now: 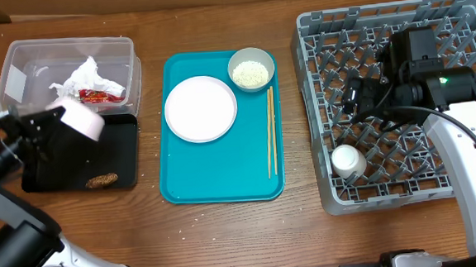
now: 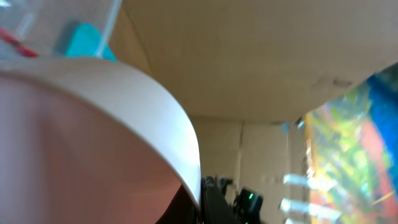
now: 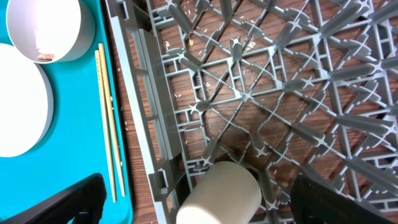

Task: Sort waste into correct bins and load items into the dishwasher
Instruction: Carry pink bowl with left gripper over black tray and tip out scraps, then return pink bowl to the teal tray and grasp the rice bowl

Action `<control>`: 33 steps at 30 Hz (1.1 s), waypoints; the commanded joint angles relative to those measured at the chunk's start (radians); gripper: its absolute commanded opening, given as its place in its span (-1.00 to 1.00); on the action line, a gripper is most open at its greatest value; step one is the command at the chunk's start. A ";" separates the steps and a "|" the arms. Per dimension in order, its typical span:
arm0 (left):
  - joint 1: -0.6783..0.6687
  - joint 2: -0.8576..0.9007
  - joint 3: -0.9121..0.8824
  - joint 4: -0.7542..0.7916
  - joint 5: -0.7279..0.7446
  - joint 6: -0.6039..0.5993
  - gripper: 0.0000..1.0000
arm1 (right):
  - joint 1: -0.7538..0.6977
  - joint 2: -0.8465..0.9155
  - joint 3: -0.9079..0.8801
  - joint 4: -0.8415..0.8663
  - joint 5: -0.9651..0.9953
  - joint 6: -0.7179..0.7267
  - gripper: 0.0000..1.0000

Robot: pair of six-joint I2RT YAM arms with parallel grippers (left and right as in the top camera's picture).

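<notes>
At the surface's near right, the white cup (image 1: 349,160) sits in the near-left corner of the dish rack (image 1: 313,112). The right fingers (image 3: 68,202) are spread wide to either side of it, released, grasping nothing.

Near left: black tray (image 1: 119,149), with the brown food lump (image 1: 102,181) at its near end. Over the tray's far end, the left fingers (image 1: 45,119) are clenched on a tilted white bowl (image 1: 82,118).

Far left: clear tub (image 1: 18,64), holding crumpled paper (image 1: 81,77) and the red wrapper (image 1: 101,95).

Judgement: the held bowl is due for the rack. The rack lies to the bowl's right, past the teal tray (image 1: 183,186), at the right edge. The right arm is nearer it.
</notes>
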 commanded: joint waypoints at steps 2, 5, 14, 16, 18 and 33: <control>-0.133 -0.079 0.184 -0.023 -0.142 0.063 -0.92 | -0.005 -0.027 0.004 0.004 0.005 -0.008 0.93; -0.279 -0.138 0.249 0.038 -0.356 -0.071 -0.92 | -0.005 -0.027 0.004 0.004 0.005 -0.008 0.94; -0.941 -0.175 0.246 0.216 -1.261 -0.666 -0.92 | -0.005 -0.027 0.004 -0.002 0.005 -0.008 0.95; -1.054 -0.167 0.232 0.209 -1.366 -0.730 -0.92 | -0.005 -0.027 0.004 -0.004 0.005 -0.010 0.95; -1.153 -0.156 0.201 0.215 -1.416 -0.771 -0.92 | -0.005 -0.027 0.004 -0.005 0.005 -0.029 0.95; -1.418 -0.142 -0.193 0.517 -1.587 -0.941 -0.84 | -0.005 -0.027 0.004 -0.005 0.005 -0.034 0.95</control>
